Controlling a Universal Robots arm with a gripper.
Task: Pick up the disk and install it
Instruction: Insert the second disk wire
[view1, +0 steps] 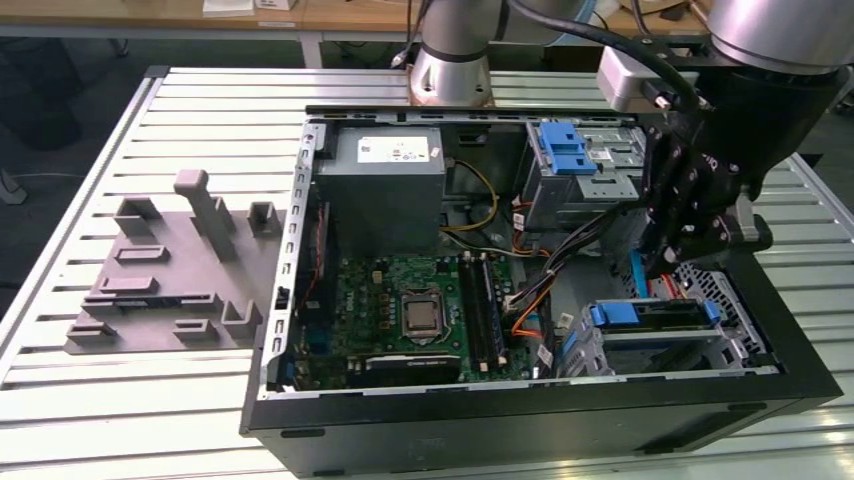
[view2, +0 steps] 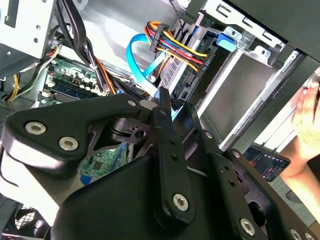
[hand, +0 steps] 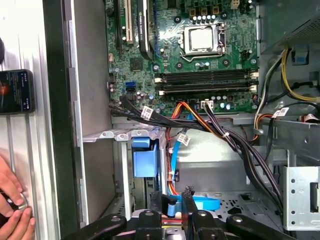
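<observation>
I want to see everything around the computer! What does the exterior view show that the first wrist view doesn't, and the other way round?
Exterior view: the grey block plate beside the case, and the arm's base behind it.

First wrist view: a hand and a dark phone on the table next to the case.

Both: the green motherboard with its processor socket, the cables, and the gripper low inside the case.

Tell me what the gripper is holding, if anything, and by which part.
It cannot be told. The black gripper hangs inside the open black computer case, close to a light-blue flat cable; whether it has a grasp on anything is not clear.
</observation>
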